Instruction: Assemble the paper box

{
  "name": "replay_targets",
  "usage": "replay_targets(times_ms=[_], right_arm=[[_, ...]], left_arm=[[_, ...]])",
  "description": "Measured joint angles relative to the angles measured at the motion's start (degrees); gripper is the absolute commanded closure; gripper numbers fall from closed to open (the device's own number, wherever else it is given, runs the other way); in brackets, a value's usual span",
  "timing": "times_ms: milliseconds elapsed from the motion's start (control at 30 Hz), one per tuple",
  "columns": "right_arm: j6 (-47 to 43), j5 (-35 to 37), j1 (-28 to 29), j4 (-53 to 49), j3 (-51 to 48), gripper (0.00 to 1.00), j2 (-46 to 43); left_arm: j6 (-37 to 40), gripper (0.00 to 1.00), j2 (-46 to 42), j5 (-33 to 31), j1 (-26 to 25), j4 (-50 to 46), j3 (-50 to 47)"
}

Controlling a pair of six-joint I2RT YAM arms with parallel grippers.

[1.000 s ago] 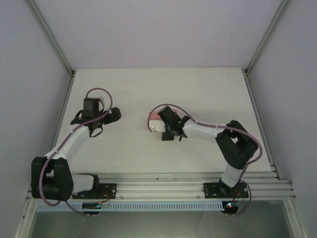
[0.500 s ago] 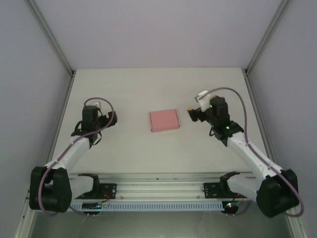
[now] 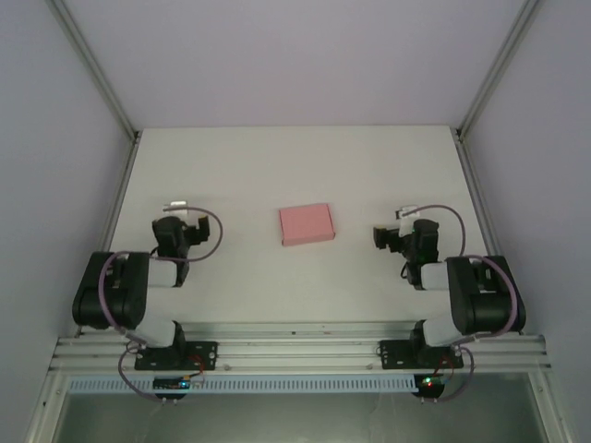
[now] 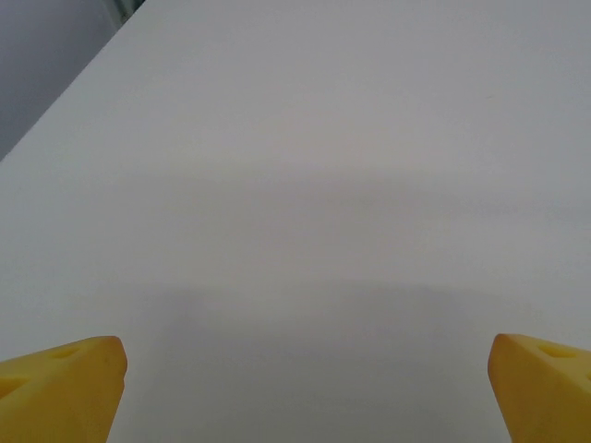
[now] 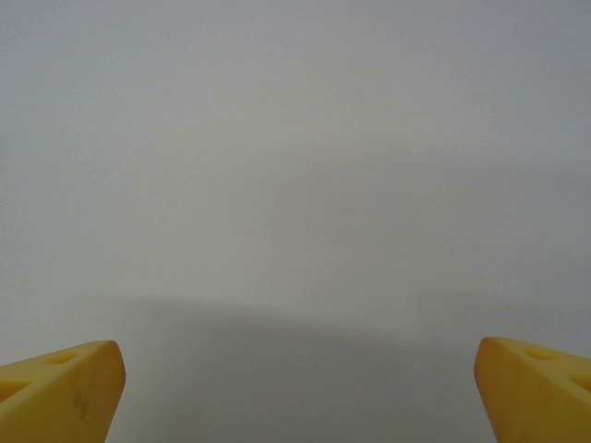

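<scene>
Two arms, left arm (image 3: 125,291) and right arm (image 3: 471,295), sit folded tight over their bases at the near edge of your white table (image 3: 277,166). Between them, well apart from both, you see the paper box (image 3: 307,223) lying flat and closed. The left gripper (image 4: 303,388) and right gripper (image 5: 295,389) are spread wide over bare tabletop, their yellow fingertips (image 4: 60,383) cut off at the lower corners.
</scene>
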Motion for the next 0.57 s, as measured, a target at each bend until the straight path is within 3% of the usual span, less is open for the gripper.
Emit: replay_targets(times_ms=[100, 267, 567], right_arm=[[2.0, -2.1, -3.5, 1.5, 1.5, 0.01, 2.6], [2.9, -0.5, 0.0, 1.8, 4.3, 0.01, 2.4], [3.9, 0.3, 0.1, 1.7, 4.5, 0.01, 2.4]], left_arm=[[-1.0, 0.0, 0.3, 0.9, 3.2, 3.0, -2.0], [-0.7, 0.0, 0.4, 1.7, 1.1, 2.6, 1.8], [-0.5, 0.0, 0.4, 1.7, 0.2, 2.6, 2.6]])
